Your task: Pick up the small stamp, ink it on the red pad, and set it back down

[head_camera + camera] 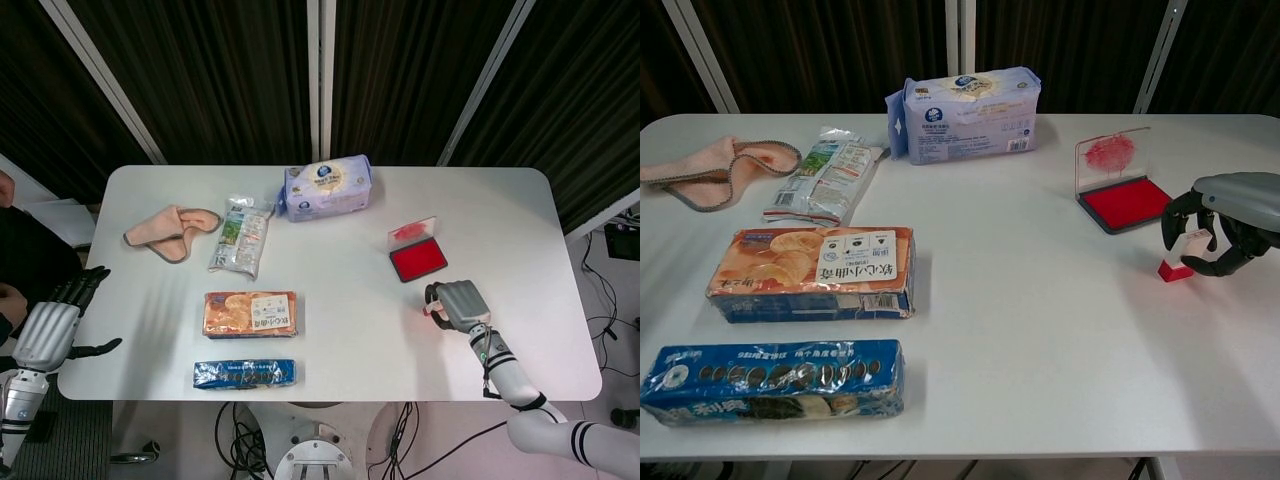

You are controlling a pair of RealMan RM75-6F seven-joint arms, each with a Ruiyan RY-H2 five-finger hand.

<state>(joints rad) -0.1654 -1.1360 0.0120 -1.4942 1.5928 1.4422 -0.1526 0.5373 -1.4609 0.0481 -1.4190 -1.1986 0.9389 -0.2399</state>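
The small stamp (1177,262), white-topped with a red base, stands tilted on the table with its base touching the surface. My right hand (1225,220) curls over it and grips its top; in the head view the stamp (429,312) only peeks out at the left of that hand (455,303). The red ink pad (1127,202) lies open just behind and left of the stamp, its clear lid (1112,155) standing upright. From above, the pad (417,261) sits a short way beyond the hand. My left hand (55,322) hangs open off the table's left edge.
A tissue pack (965,113) lies at the back centre. A pink cloth (715,165) and a green packet (825,180) lie at the back left. An orange cracker box (812,270) and a blue cookie pack (770,380) occupy the front left.
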